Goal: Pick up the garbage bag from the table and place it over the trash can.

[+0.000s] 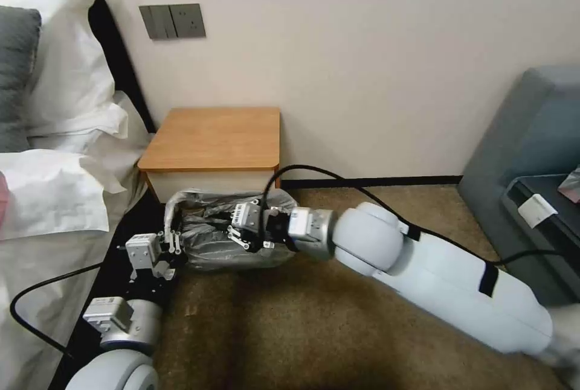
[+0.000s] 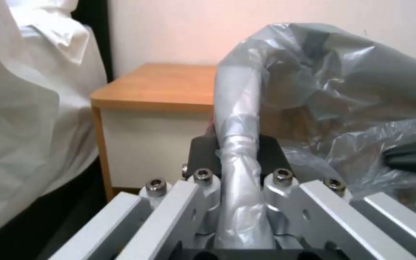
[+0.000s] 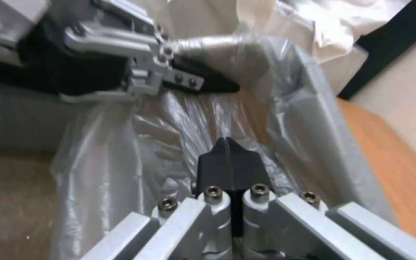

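The grey translucent garbage bag (image 1: 217, 251) is draped over the trash can on the carpet in front of the table (image 1: 211, 136). The can is wrapped; its rim (image 3: 321, 144) shows through the plastic. My left gripper (image 1: 172, 242) is at the bag's left edge. In the left wrist view, this gripper (image 2: 237, 144) is shut on the plastic-covered rim (image 2: 237, 108). My right gripper (image 1: 238, 236) reaches in from the right over the bag's mouth. In its own view this gripper (image 3: 229, 155) is shut, with bag film (image 3: 121, 151) gathered at its tips. The left gripper (image 3: 208, 81) shows beyond it.
A bed with white linen (image 1: 54, 197) lies close on the left, beside my left arm. A grey sofa (image 1: 531, 136) stands at the right. The wall runs just behind the table. Brown carpet (image 1: 302, 317) spreads in front of the can.
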